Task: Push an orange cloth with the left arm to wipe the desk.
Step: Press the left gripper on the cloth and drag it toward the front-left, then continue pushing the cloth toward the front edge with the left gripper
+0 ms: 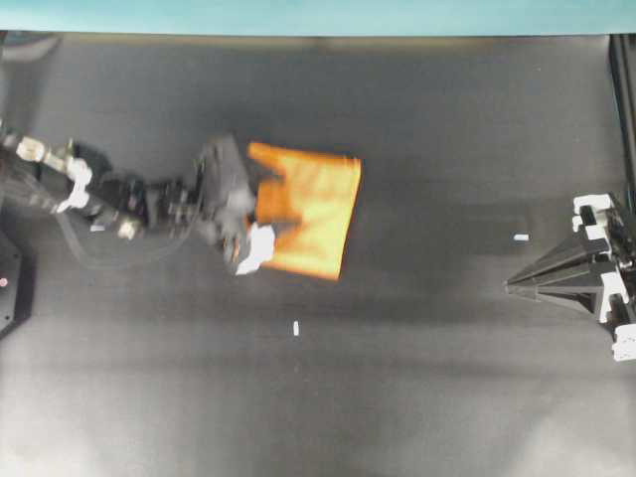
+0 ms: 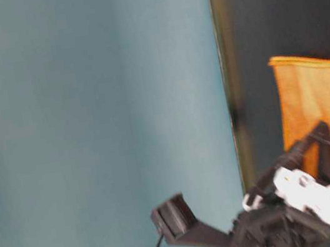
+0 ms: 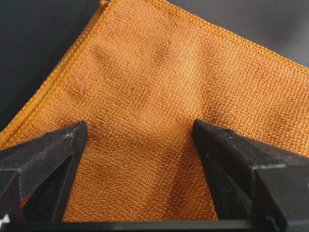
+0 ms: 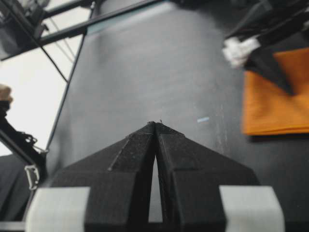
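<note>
The orange cloth (image 1: 316, 214) lies flat on the black desk (image 1: 417, 397), left of centre. My left gripper (image 1: 268, 212) rests on the cloth's left edge with its jaws spread wide. In the left wrist view the two black fingers (image 3: 53, 154) stand apart on the cloth (image 3: 159, 82), with only fabric between them around the left gripper (image 3: 139, 126). The table-level view shows the cloth (image 2: 319, 97) and the same gripper (image 2: 325, 163) on it. My right gripper (image 1: 509, 285) is shut and empty at the far right, its tips closed together (image 4: 155, 123). The cloth also shows in the right wrist view (image 4: 275, 101).
A teal strip (image 1: 298, 15) runs along the desk's far edge. Small white tape marks sit on the desk in front of the cloth (image 1: 296, 328) and near the right gripper (image 1: 521, 238). Bare black desk lies between the cloth and the right gripper.
</note>
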